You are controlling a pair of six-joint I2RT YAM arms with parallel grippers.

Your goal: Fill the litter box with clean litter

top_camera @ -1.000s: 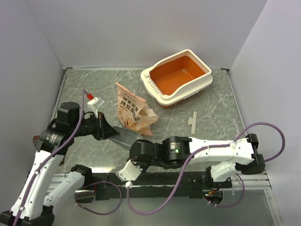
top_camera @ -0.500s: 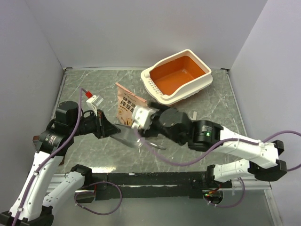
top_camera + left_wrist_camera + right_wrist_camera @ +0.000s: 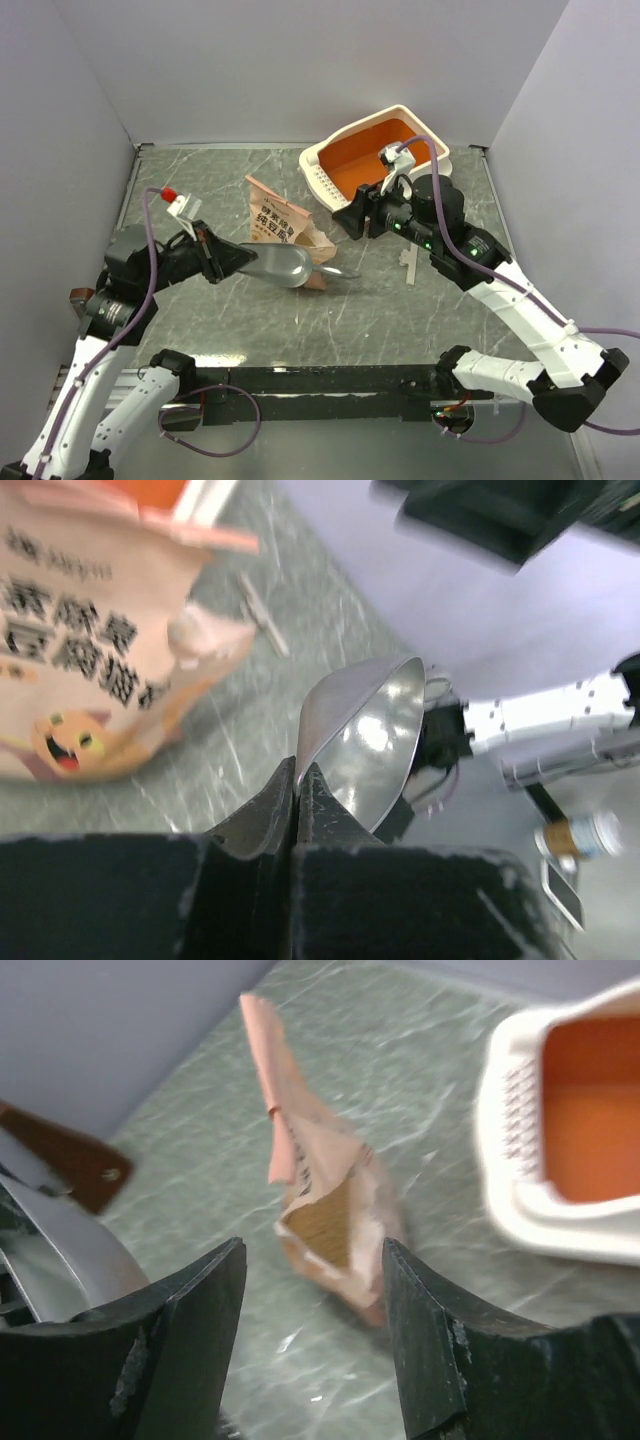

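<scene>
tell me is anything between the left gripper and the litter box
Yes: the paper bag stands between the left gripper, shut on the scoop, and the litter box. The open right gripper also hangs by the box's near corner.

The litter box is orange inside with a cream-white rim. The paper bag is pink-orange with dark print. The scoop is silver-grey, and the table is veined grey-green.

The litter box, orange inside with a cream-white rim, sits upright at one o'clock in the top view, slotted end toward eight o'clock.
</scene>
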